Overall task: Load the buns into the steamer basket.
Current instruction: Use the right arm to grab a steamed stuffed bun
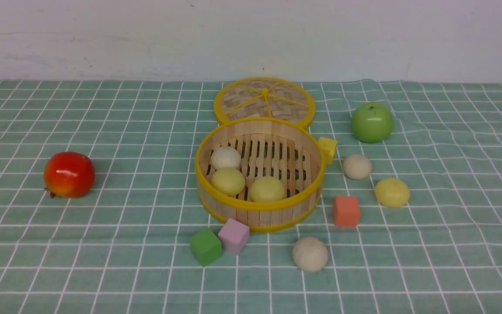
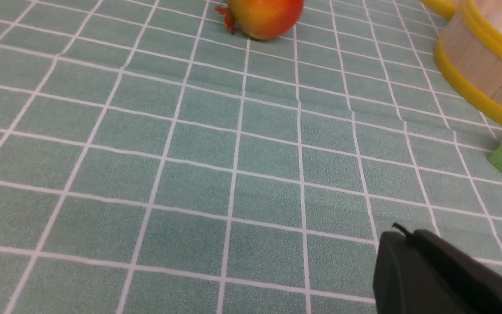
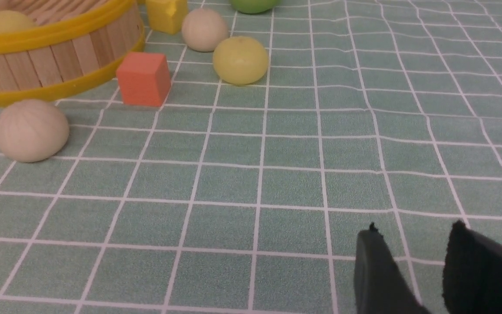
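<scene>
The bamboo steamer basket stands mid-table and holds three buns: an off-white one and two pale yellow ones. Three more buns lie on the cloth to its right and front: off-white, pale yellow and off-white. Neither arm shows in the front view. My left gripper is shut with nothing in it, over bare cloth short of the basket. My right gripper is open and empty, well back from the nearest bun and the yellow bun.
The woven lid lies behind the basket. A red apple sits far left, a green apple back right. Cubes lie around the basket: yellow, orange, pink, green.
</scene>
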